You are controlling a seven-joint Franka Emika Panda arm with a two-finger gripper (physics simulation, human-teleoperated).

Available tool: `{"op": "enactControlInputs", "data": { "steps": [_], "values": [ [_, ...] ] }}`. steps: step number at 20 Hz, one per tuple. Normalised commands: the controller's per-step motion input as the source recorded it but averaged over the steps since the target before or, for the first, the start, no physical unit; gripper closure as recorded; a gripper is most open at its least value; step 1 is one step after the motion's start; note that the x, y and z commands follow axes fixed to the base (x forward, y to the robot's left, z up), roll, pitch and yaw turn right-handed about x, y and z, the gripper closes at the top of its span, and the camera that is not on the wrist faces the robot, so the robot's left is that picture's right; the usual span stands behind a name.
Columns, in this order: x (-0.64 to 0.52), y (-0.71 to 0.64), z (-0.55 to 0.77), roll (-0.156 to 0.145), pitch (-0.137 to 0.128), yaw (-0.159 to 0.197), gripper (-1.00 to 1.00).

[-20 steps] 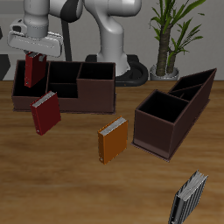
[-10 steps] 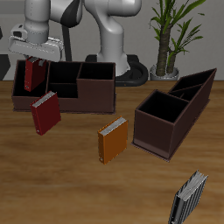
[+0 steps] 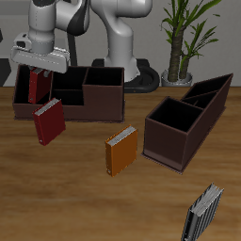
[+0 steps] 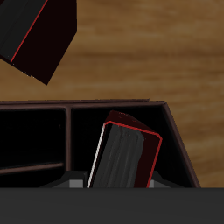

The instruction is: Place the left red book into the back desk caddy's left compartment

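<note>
Beneath the two-finger gripper (image 3: 39,69), clamped in it, the dark red hardcover book (image 3: 38,86) hangs inside the long dark brown caddy's (image 3: 94,102) square end bay (image 4: 131,131).

The wooden desk (image 3: 85,202) carries two caddies and three free books. The back desk caddy (image 3: 104,102), a long low dark brown box with open bays, sits along the back edge, reaching toward one back corner. Just in front of it, a red book (image 3: 48,121) stands on the wood, tilted, near the caddy's front wall. The orange book (image 3: 122,152) stands close to the desk's middle. Beside it, the dark caddy with a slanted end (image 3: 186,120) lies at an angle, running toward the other back corner. The grey striped book (image 3: 203,214) stands close to the front edge, near a front corner.
</note>
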Motion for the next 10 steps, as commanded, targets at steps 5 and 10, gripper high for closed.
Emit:
{"op": "enactControlInputs", "data": {
  "steps": [5,10],
  "values": [
    [0.13,-0.03,-0.28,-0.004,0.041,-0.012,1.0],
    [0.14,0.03,-0.23,-0.01,0.071,0.004,1.0]
  ]
}}
